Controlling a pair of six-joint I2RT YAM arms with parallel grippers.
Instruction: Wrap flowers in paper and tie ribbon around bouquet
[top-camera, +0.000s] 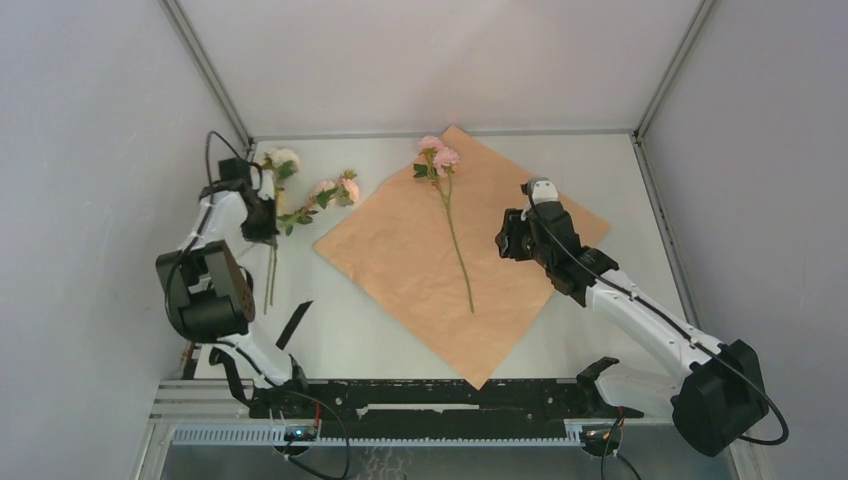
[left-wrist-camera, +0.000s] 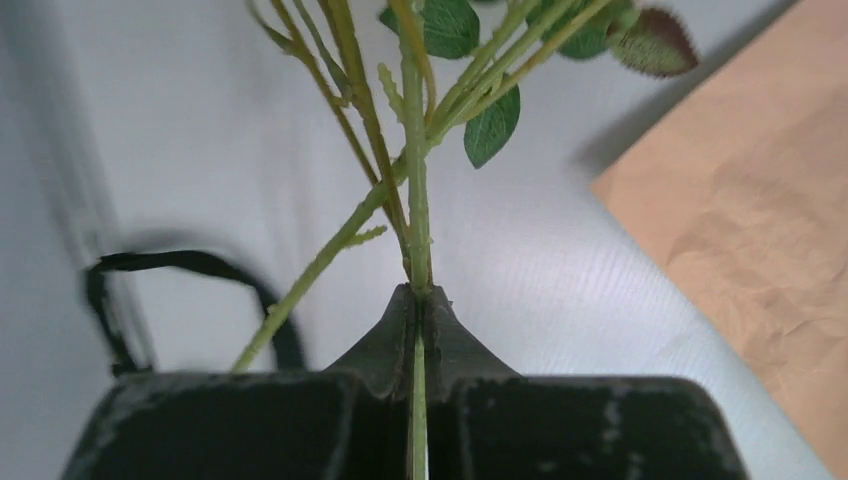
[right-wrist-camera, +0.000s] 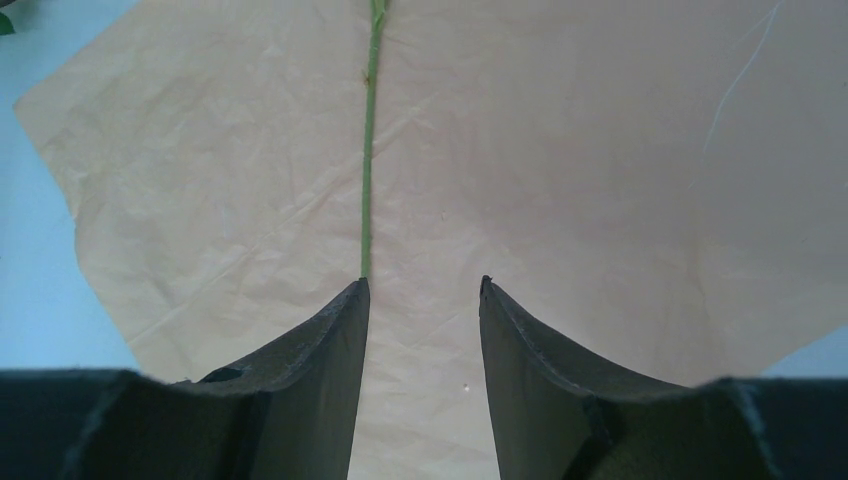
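The paper (top-camera: 400, 250) lies flat mid-table, peach face up. One pink flower (top-camera: 438, 155) rests on it, its stem (top-camera: 458, 245) running toward the near corner. Three more flowers, a white one (top-camera: 281, 158), a pink-orange one (top-camera: 335, 190) and a yellow one, lie left of the paper. My left gripper (top-camera: 262, 218) is among them, shut on a thin green stem (left-wrist-camera: 416, 200) that passes between its jaws (left-wrist-camera: 418, 300). My right gripper (top-camera: 508, 240) hovers open over the paper (right-wrist-camera: 560, 150); the stem's end (right-wrist-camera: 368, 180) reaches its left fingertip (right-wrist-camera: 355, 300). The black ribbon (top-camera: 293, 325) lies near the left arm's base.
A loop of the black ribbon curves over the table left of the held stem. The paper's edge (left-wrist-camera: 740, 220) lies to the right of the left gripper. Grey walls close in the table on the left, right and back.
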